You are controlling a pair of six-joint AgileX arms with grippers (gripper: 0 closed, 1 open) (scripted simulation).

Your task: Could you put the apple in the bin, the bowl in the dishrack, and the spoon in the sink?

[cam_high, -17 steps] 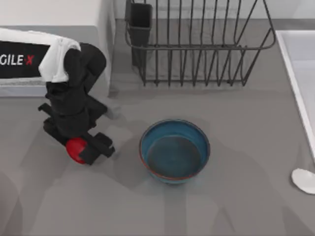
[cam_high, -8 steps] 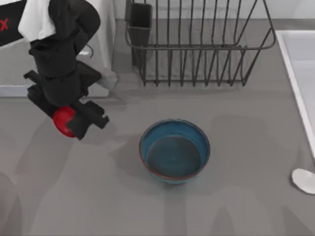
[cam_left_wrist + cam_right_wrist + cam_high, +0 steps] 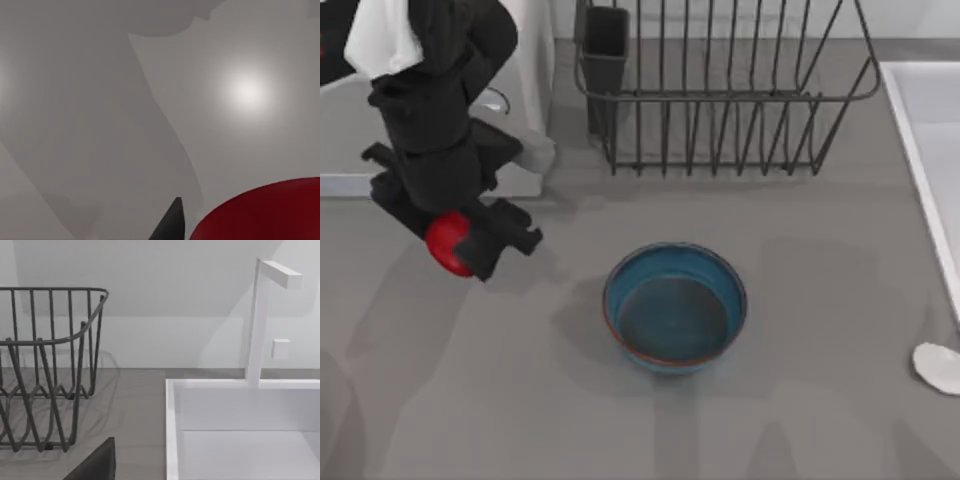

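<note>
My left gripper is shut on the glossy red apple, holding it above the table's left side, in front of the white microwave. In the left wrist view the apple sits beside one dark fingertip over bare grey table. The blue bowl stands upright in the middle, well to the right of the apple. The black wire dishrack is behind it. The pale spoon lies at the right edge, in front of the sink. The bin is out of view. A dark part of my right gripper shows between the dishrack and the sink.
A white microwave with round knobs stands at the back left, close behind my left arm. A dark cutlery cup sits at the rack's left corner. A white faucet rises behind the sink. Open grey table lies between the apple and the bowl.
My left gripper has lifted the apple off the table and carried it back and to the left, mostly in the first half second. The bowl and spoon have not moved.
</note>
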